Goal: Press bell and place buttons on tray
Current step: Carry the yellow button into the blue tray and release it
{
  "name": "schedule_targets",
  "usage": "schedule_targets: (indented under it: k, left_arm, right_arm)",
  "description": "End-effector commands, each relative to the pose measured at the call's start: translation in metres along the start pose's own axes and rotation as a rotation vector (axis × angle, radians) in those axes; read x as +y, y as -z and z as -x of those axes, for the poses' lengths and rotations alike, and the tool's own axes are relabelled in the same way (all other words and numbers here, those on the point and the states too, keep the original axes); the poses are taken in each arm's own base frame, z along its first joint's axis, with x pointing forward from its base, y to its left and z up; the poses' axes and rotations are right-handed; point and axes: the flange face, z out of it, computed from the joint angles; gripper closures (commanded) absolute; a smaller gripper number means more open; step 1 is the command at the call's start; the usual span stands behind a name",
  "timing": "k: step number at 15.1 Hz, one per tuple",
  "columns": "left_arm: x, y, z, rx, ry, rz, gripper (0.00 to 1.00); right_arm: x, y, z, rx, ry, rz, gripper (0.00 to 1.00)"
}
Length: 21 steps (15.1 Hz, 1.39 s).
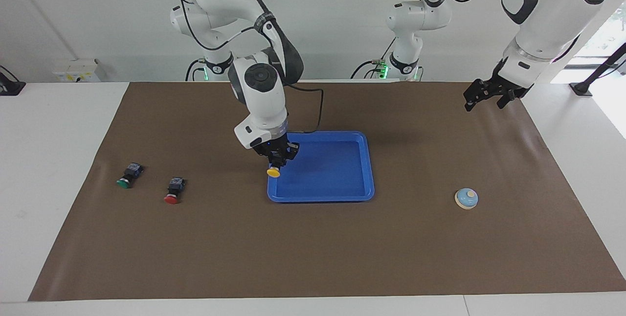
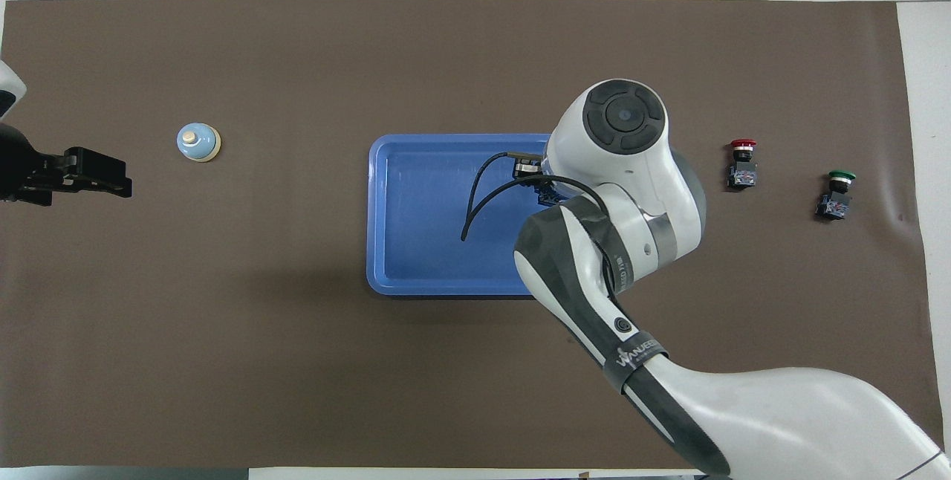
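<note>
One yellow button (image 1: 273,172), light and rigid, is hanging by its black body in right gripper (image 1: 278,158) over tray (image 1: 369,169); left gripper (image 1: 490,97) is waiting wide.

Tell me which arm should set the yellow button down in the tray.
Right. The right gripper is shut on the yellow button, over the tray. The left gripper waits open near the bell.

Glossy white arms (image 1: 259,96) with dark-grey joint caps, black cables and black grippers (one forearm lettered).
</note>
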Motion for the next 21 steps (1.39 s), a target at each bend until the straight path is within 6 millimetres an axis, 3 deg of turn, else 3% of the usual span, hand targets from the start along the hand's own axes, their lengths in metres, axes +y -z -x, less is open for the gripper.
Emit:
schedule_targets:
  k: [1,4,8,9,10,12,15,18,21]
  left_arm:
    - [-0.002,0.006,0.005,0.005,0.01,-0.013,0.0]
    - [-0.002,0.005,0.005,0.004,0.011,-0.012,0.0]
    - [-0.002,0.006,0.005,0.005,0.01,-0.013,0.0]
    - [-0.002,0.006,0.005,0.005,0.01,-0.013,0.0]
    - [-0.002,0.006,0.005,0.005,0.01,-0.013,0.0]
    - [-0.002,0.006,0.005,0.005,0.009,-0.013,0.0]
    - [-0.002,0.006,0.005,0.005,0.01,-0.013,0.0]
    - [-0.002,0.006,0.005,0.005,0.01,-0.013,0.0]
    - [-0.002,0.005,0.005,0.004,0.01,-0.013,0.0]
  right_arm:
    - [-0.013,-0.035,0.025,0.01,-0.011,-0.019,1.0]
    - [-0.012,-0.046,0.029,0.015,-0.01,-0.023,1.0]
    - [-0.014,-0.061,0.048,0.02,-0.037,-0.028,1.0]
    - [-0.014,-0.061,0.048,0.02,-0.048,-0.028,0.42]
    - [-0.015,-0.06,0.048,0.019,-0.054,-0.027,0.0]
    - [-0.013,-0.056,0.046,0.005,-0.064,-0.013,0.0]
    - [0.003,-0.02,0.022,-0.009,-0.108,0.002,0.0]
    - [0.053,0.022,-0.022,0.001,-0.19,0.002,0.0]
    - [0.122,0.037,-0.059,0.016,-0.151,0.01,0.0]
